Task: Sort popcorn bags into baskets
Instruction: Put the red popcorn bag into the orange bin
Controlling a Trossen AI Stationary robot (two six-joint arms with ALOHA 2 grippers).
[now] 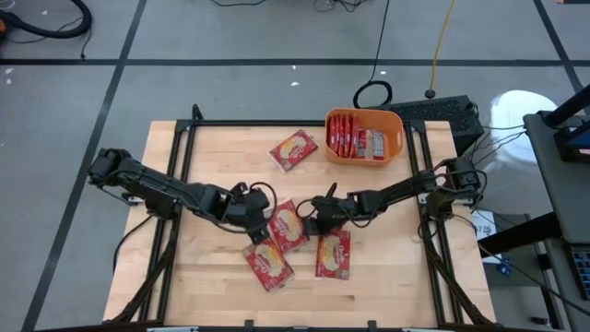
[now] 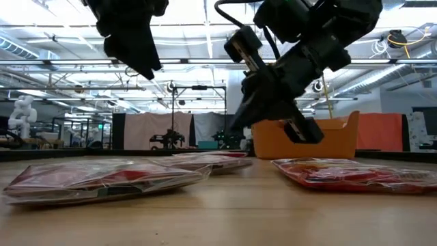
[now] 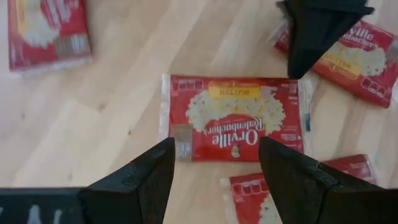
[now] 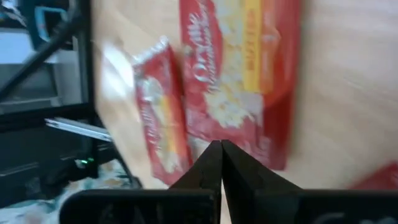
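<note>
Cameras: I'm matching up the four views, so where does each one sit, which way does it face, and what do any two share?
High view: above the table, facing straight down; both arms, orange tub, four loose popcorn bags.
Low view: at tabletop height, facing level across toward the room; both arms come in from above.
Left wrist view: on the left arm, facing down past its open fingers at a popcorn bag.
Right wrist view: on the right arm, facing down past its shut fingers.
Shared: the high and low views both show the tub.

A pale wooden desk (image 1: 212, 157) stands on grey floor (image 1: 230, 37) crossed by dark lines. Beyond it, ceiling strip lights (image 2: 54, 37) glow above beige and orange-red curtains (image 2: 147, 130).
</note>
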